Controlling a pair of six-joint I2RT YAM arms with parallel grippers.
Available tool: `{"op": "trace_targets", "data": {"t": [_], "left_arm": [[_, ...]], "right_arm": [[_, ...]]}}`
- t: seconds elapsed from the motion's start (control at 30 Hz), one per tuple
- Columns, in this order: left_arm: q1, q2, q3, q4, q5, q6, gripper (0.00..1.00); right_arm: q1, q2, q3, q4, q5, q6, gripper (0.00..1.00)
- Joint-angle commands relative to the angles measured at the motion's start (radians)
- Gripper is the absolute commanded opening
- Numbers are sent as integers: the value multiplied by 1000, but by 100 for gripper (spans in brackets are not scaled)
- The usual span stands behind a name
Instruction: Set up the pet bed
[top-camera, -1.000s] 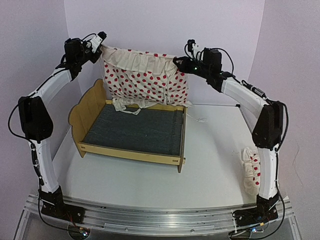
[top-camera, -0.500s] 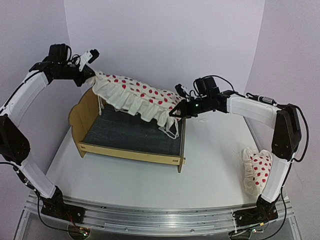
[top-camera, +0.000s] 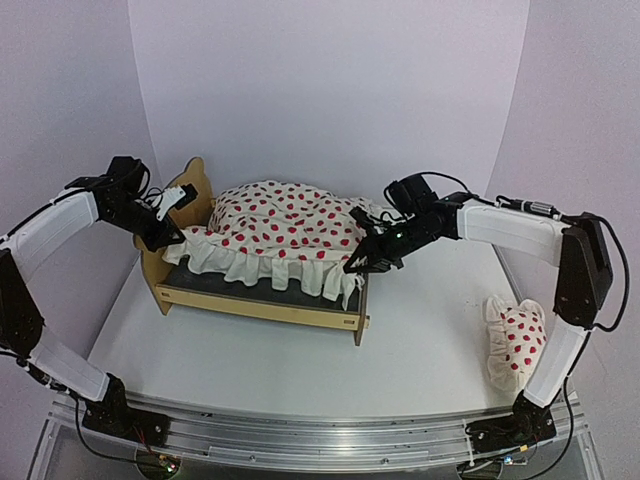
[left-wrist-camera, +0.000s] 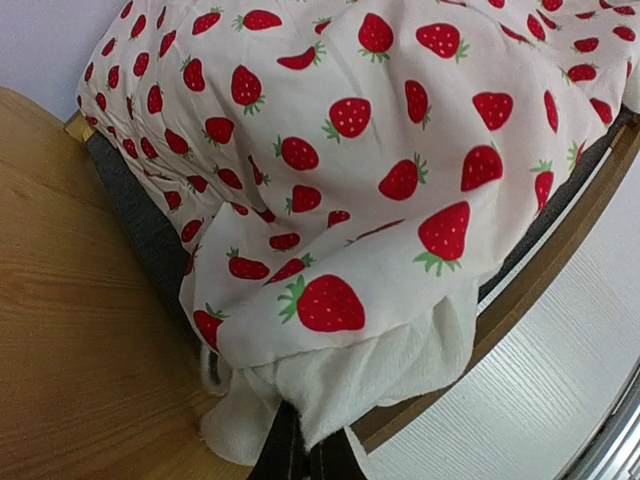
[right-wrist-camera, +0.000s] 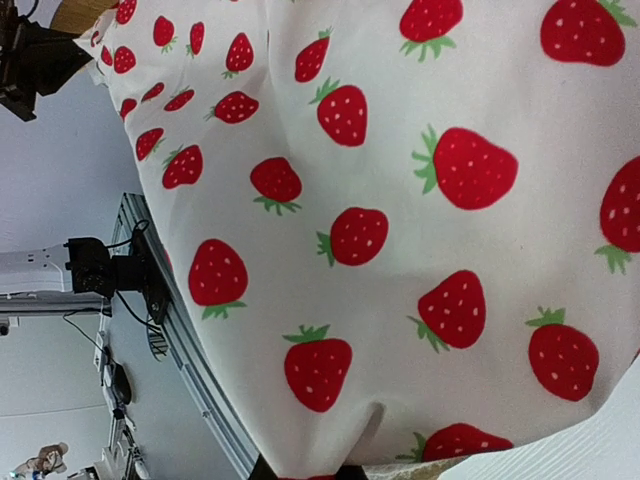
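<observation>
The pet bed (top-camera: 258, 304), a light plywood frame with a wavy headboard (top-camera: 194, 186) on the left, stands mid-table. A white ruffled duvet (top-camera: 285, 225) with red strawberries lies spread over it. Its ruffle hangs above the mattress, short of the front rail. My left gripper (top-camera: 176, 237) is shut on the duvet's corner by the headboard. In the left wrist view the closed fingers (left-wrist-camera: 305, 450) pinch the white hem under the duvet (left-wrist-camera: 350, 180), beside the headboard (left-wrist-camera: 70, 330). My right gripper (top-camera: 362, 263) is shut on the duvet corner at the footboard, and the duvet (right-wrist-camera: 400, 220) fills the right wrist view above that gripper (right-wrist-camera: 303, 472).
A small strawberry-print pillow (top-camera: 515, 345) lies at the table's right edge, beside the right arm's base. White walls close in the back and both sides. The metal base rail (top-camera: 320, 440) runs along the near edge.
Both arms came down and forward, lowering the duvet from hanging upright behind the bed to lying across it. Both grippers stayed shut on its corners.
</observation>
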Motion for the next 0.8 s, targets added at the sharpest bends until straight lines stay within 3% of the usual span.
{"op": "trace_targets", "data": {"t": [0.0,0.07,0.13,0.2,0.23,0.3,0.37,0.53,0.67,0.77], "left_arm": [[9,-32,-34,-23,-39,10,0],[9,-28,-33,-41,-35,32,0],[8,-30,-31,-71,-11,77,4],[9,-43,-34,-121,39,141,19],[9,-51,-37,-148,78,184,31],[9,-68,-32,-216,151,264,51],[9,-74,-10,-302,218,338,64],[8,-50,65,-378,302,380,71],[7,-46,137,-336,391,291,71],[-6,-57,178,-265,470,205,71]], "right_arm": [[27,-56,1,-44,-68,33,0],[29,-61,5,-50,-79,34,3],[29,-73,6,-64,-86,25,12],[29,-89,15,-100,-91,-3,27],[28,-97,23,-117,-86,-17,36],[25,-113,47,-151,-71,-41,60],[9,-128,86,-186,-47,-53,73],[-90,-141,167,-219,65,39,78],[-126,-145,173,-246,212,89,70],[-123,-161,123,-252,221,76,60]]}}
